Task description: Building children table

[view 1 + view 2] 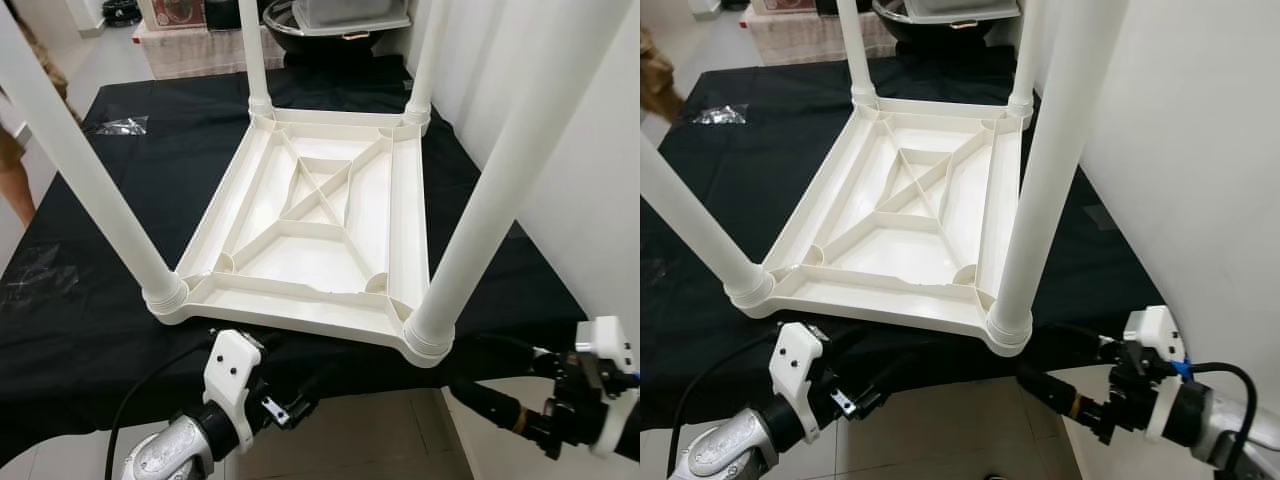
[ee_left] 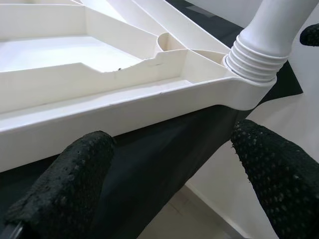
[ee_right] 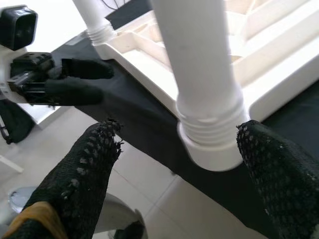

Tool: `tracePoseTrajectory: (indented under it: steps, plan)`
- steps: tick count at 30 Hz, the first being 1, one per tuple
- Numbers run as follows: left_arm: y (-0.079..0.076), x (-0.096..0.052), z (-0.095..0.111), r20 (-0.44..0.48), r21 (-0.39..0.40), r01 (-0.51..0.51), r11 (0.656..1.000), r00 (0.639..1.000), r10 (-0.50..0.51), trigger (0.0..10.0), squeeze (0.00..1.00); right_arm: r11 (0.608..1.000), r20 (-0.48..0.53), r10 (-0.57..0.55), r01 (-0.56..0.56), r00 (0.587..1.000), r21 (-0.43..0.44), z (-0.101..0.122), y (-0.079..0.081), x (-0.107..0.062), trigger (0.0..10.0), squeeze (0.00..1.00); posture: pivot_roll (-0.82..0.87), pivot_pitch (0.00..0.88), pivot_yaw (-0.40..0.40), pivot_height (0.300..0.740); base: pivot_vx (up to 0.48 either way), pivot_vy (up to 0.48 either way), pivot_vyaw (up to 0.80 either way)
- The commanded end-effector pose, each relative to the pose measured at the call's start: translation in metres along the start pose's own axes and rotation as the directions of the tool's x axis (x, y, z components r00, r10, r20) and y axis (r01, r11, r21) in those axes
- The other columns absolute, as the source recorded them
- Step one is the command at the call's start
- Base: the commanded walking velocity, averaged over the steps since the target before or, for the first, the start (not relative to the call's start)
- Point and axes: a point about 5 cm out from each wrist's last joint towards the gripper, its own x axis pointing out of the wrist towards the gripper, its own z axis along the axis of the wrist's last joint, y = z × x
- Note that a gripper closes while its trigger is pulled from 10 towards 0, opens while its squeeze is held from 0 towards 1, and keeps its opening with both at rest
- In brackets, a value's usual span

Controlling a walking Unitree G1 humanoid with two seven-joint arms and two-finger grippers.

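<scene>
All four legs are already in on our kids' table [image 1: 310, 215], which sits upside down on the black-covered table [image 1: 90, 300]. Left pincer [image 2: 174, 184] and right pincer [image 3: 174, 164] are both released near its front edge; flipping's probably left.

Your right gripper [image 3: 174, 149] stands open, fingers either side of the near leg [image 1: 500, 200]. A wall [image 1: 590, 180] crowds that leg's right. The tabletop's [image 1: 310, 210] ribbed underside lies open between the legs.
</scene>
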Motion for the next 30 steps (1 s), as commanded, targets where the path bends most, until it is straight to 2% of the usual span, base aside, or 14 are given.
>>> tracePoseTrajectory:
  steps: [1, 3, 4, 5, 7, 9, 12, 16, 18, 20, 22, 25, 30]
  plan:
    - [-0.005, -0.002, -0.004, -0.010, 0.007, 0.031, 0.999, 0.999, -0.031, 10.0, 0.00, 0.997, 0.020, -0.068, 0.069, 0.997, -0.046, 0.004, -0.007, -0.003, 10.0, 0.00, -0.07, 0.221, 0.035, 0.740, 0.000, 0.000, 0.00]
    - [-0.005, -0.002, -0.004, -0.010, 0.007, 0.031, 0.999, 0.999, -0.031, 10.0, 0.00, 0.997, 0.020, -0.068, 0.069, 0.997, -0.046, 0.004, -0.007, -0.003, 10.0, 0.00, -0.07, 0.221, 0.035, 0.740, 0.000, 0.000, 0.00]
    - [-0.007, -0.003, -0.004, -0.007, 0.007, 0.046, 0.999, 0.999, -0.046, 10.0, 0.00, 0.991, 0.050, -0.112, 0.115, 0.992, -0.066, 0.008, -0.013, -0.002, 10.0, 0.00, -0.07, 0.223, 0.035, 0.740, 0.000, 0.000, 0.00]
    - [-0.007, -0.003, -0.004, -0.007, 0.007, 0.046, 0.999, 0.999, -0.046, 10.0, 0.00, 0.991, 0.050, -0.112, 0.115, 0.992, -0.066, 0.008, -0.013, -0.002, 10.0, 0.00, -0.07, 0.223, 0.035, 0.740, 0.000, 0.000, 0.00]
    - [-0.012, -0.005, -0.002, 0.006, 0.006, 0.098, 0.995, 0.995, -0.098, 10.0, 0.00, 0.983, 0.117, -0.150, 0.161, 0.982, -0.090, 0.019, -0.018, 0.006, 10.0, 0.00, -0.06, 0.222, 0.034, 0.740, 0.000, 0.000, 0.00]
    - [-0.014, -0.006, -0.002, 0.010, 0.006, 0.119, 0.993, 0.993, -0.119, 10.0, 0.00, 0.982, 0.132, -0.150, 0.163, 0.980, -0.096, 0.021, -0.019, 0.008, 10.0, 0.00, -0.06, 0.222, 0.032, 0.740, 0.000, 0.000, 0.00]
    - [-0.023, -0.010, -0.001, 0.019, 0.006, 0.192, 0.981, 0.981, -0.192, 10.0, 0.00, 0.990, 0.129, -0.085, 0.099, 0.988, -0.104, 0.024, -0.013, 0.013, 10.0, 0.00, -0.06, 0.223, 0.028, 0.740, 0.000, 0.000, 0.00]
    - [-0.026, -0.012, 0.000, 0.031, 0.020, 0.221, 0.975, 0.975, -0.222, 10.0, 0.00, 0.988, 0.127, -0.069, 0.085, 0.989, -0.129, 0.026, -0.014, 0.020, 10.0, 0.00, -0.06, 0.223, 0.026, 0.740, 0.000, 0.000, 0.00]
    - [-0.029, -0.013, 0.004, 0.041, 0.028, 0.246, 0.969, 0.968, -0.247, 10.0, 0.00, 0.989, 0.140, -0.031, 0.050, 0.990, -0.136, 0.030, -0.013, 0.028, 10.0, 0.00, -0.06, 0.221, 0.024, 0.740, 0.000, 0.000, 0.00]
    - [-0.029, -0.013, 0.008, 0.050, 0.040, 0.254, 0.966, 0.965, -0.256, 10.0, 0.00, 0.990, 0.145, 0.021, 0.000, 0.989, -0.144, 0.033, -0.011, 0.035, 10.0, 0.00, -0.06, 0.223, 0.022, 0.740, 0.000, 0.000, 0.00]
    - [-0.029, -0.013, 0.008, 0.050, 0.040, 0.254, 0.966, 0.965, -0.256, 10.0, 0.00, 0.990, 0.145, 0.021, 0.000, 0.989, -0.144, 0.033, -0.011, 0.035, 10.0, 0.00, -0.06, 0.223, 0.022, 0.740, 0.000, 0.000, 0.00]
    - [-0.024, -0.016, 0.017, 0.059, 0.086, 0.243, 0.966, 0.967, -0.248, 10.0, 0.00, 0.982, 0.142, 0.113, -0.089, 0.983, -0.166, 0.038, -0.008, 0.051, 10.0, 0.00, -0.04, 0.223, 0.016, 0.740, 0.000, 0.000, 0.00]
    - [-0.024, -0.017, 0.018, 0.058, 0.100, 0.239, 0.966, 0.968, -0.245, 10.0, 0.00, 0.977, 0.148, 0.147, -0.121, 0.978, -0.174, 0.040, -0.006, 0.062, 10.0, 0.00, -0.03, 0.222, 0.008, 0.740, 0.000, 0.000, 0.00]
